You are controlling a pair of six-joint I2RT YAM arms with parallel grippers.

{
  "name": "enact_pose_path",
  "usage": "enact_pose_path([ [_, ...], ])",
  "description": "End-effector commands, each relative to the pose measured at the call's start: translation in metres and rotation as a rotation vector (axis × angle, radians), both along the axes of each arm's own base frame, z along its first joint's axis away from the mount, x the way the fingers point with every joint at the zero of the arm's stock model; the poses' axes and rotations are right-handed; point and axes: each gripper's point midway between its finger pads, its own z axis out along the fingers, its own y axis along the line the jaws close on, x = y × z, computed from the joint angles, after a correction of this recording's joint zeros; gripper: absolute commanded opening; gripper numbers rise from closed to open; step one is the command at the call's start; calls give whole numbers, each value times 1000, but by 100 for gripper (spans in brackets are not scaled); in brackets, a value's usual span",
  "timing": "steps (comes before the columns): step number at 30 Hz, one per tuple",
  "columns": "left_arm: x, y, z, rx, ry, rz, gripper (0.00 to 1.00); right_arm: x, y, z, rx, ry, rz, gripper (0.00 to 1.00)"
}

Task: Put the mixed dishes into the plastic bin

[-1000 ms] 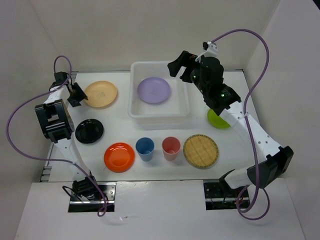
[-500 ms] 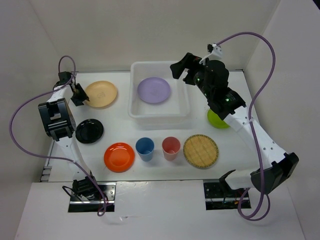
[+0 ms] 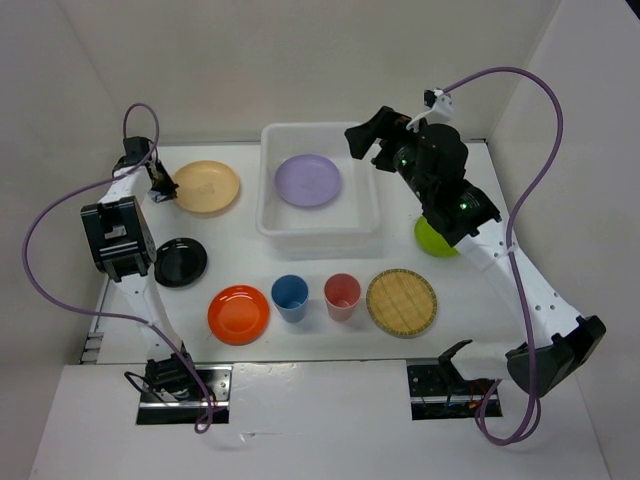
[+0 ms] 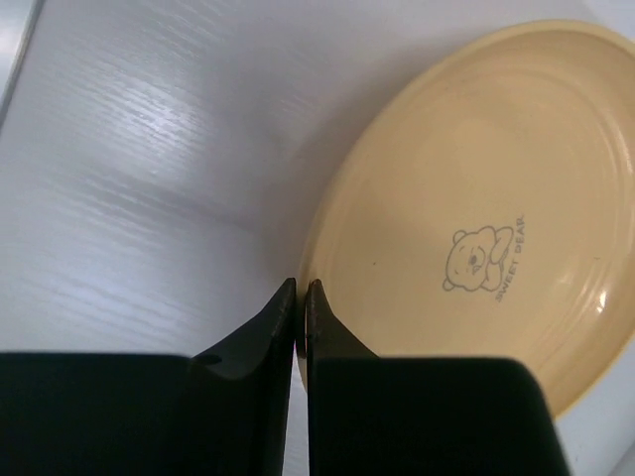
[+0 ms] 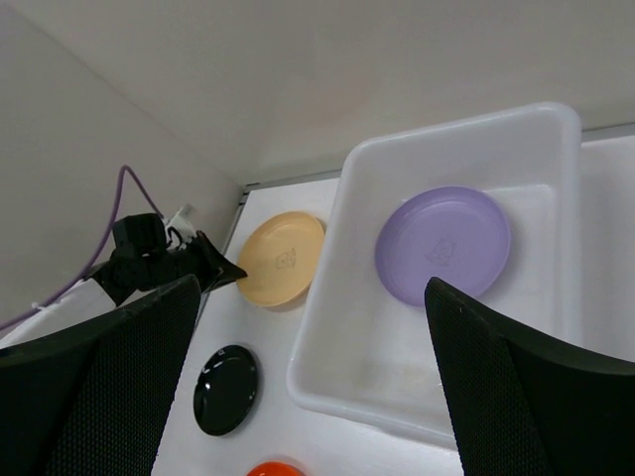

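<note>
Left of the plastic bin (image 3: 318, 230), left gripper (image 4: 300, 290) pinches the pale yellow plate (image 4: 476, 228) (rim only); right gripper (image 5: 310, 288) gapes above the bin.

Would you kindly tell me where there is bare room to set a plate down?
Inside the plastic bin, the floor strip between the purple plate and the near wall is bare. So is the table patch bordered by the pale yellow plate, black plate and bin. The near row, orange plate to woven disc, is crowded.
</note>
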Motion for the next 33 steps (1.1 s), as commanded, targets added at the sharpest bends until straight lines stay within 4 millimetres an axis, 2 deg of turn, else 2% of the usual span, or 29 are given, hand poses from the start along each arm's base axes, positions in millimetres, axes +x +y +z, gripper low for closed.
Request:
enact_pose_path([
  [1, 0, 17, 57, 114, -91, 34, 0, -4, -7, 12, 22, -38, -24, 98],
  [2, -1, 20, 80, 118, -136, 37, 0, -4, -7, 12, 22, -38, -24, 98],
  [4, 0, 17, 106, 120, -192, 38, 0, -4, -7, 12, 22, -38, -24, 98],
  [5, -1, 13, 129, 119, -239, 25, 0, -3, -8, 8, 17, -30, -33, 98],
  [7, -4, 17, 156, 107, -297, 28, 0, -6, -9, 12, 31, -36, -34, 98],
  [8, -7, 10, 179, 86, -347, 29, 0, -4, -10, 7, 25, -28, -43, 98],
  [10, -8, 0, 210, 37, -436, -14, 0, -5, -14, 1, 30, -13, -53, 98],
  [11, -12, -9, 230, 10, -479, -29, 0, -5, -17, -1, 41, -13, -65, 98],
  [13, -12, -36, 253, -58, -541, -112, 0, -11, -20, 2, 62, -23, -66, 98],
  [14, -9, -57, 264, -77, -568, -158, 0, -10, -26, -7, 53, -10, -87, 98],
  [16, -8, -84, 276, -108, -590, -212, 0, -13, -37, -4, 63, -27, -108, 98],
  [17, -5, -108, 278, -133, -598, -256, 0, -10, -40, -12, 62, -9, -118, 98],
  [18, -4, -121, 280, -147, -605, -275, 0, -13, -46, -6, 70, -24, -127, 98],
  [19, -3, -133, 280, -148, -603, -290, 0, -15, -55, -10, 67, -18, -147, 98],
  [20, 1, -157, 279, -153, -599, -327, 0, -15, -59, -14, 63, -13, -157, 98],
  [21, 5, -169, 281, -151, -604, -344, 0, -16, -64, -14, 64, -15, -166, 98],
  [22, 14, -179, 270, -150, -583, -350, 0, -20, -67, -16, 66, -17, -164, 98],
  [23, 16, -203, 262, -160, -560, -385, 0, -20, -75, -12, 79, -23, -178, 98],
  [24, 19, -212, 255, -159, -539, -391, 0, -19, -77, -17, 75, -15, -180, 98],
  [25, 31, -220, 246, -151, -526, -391, 0, -21, -81, -12, 81, -26, -181, 98],
  [26, 31, -239, 239, -163, -507, -423, 0, -23, -86, -9, 85, -36, -193, 98],
  [27, 34, -247, 233, -160, -492, -428, 0, -23, -86, -9, 85, -36, -193, 98],
  [28, 42, -254, 216, -158, -466, -431, 0, -24, -90, -9, 86, -38, -202, 98],
  [29, 46, -259, 217, -146, -461, -427, 0, -27, -91, -8, 86, -38, -202, 98],
  [30, 50, -274, 200, -143, -429, -441, 0, -26, -95, -8, 86, -38, -213, 98],
  [33, 63, -286, 177, -115, -385, -430, 0, -24, -98, -8, 86, -38, -210, 98],
])
